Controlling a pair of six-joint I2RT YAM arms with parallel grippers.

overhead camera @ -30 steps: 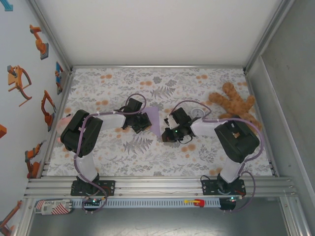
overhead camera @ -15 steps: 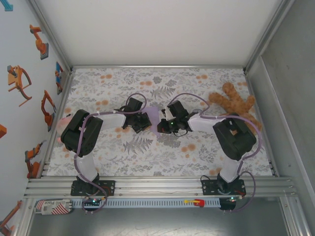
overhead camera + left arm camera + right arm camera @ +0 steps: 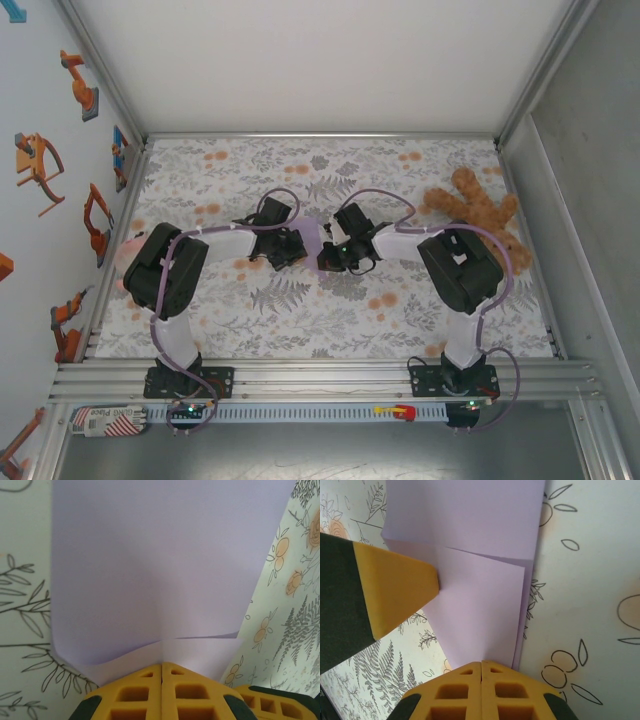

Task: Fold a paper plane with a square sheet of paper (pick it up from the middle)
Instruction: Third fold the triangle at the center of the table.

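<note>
The left gripper [image 3: 162,666] has its two yellow fingers pressed flat together, with no gap between them. Their tip meets the near edge of the lavender sheet of paper [image 3: 150,565], which curls up a little there — whether the edge is pinched between them cannot be told. The right gripper [image 3: 482,664] is likewise closed tight, with its tip at a corner of the same sheet, and again a pinch cannot be made out. In the right wrist view one yellow finger [image 3: 400,587] of the left gripper touches the edge of a folded flap. That flap lies over a second layer, its edge slanting across. The sheet rests on the flowered tablecloth [image 3: 25,605] in the middle of the table, between the two grippers, which face each other from either side in the top view. A brown teddy bear [image 3: 478,215] lies well apart from the sheet, at the right edge — near the right arm [image 3: 455,265].
</note>
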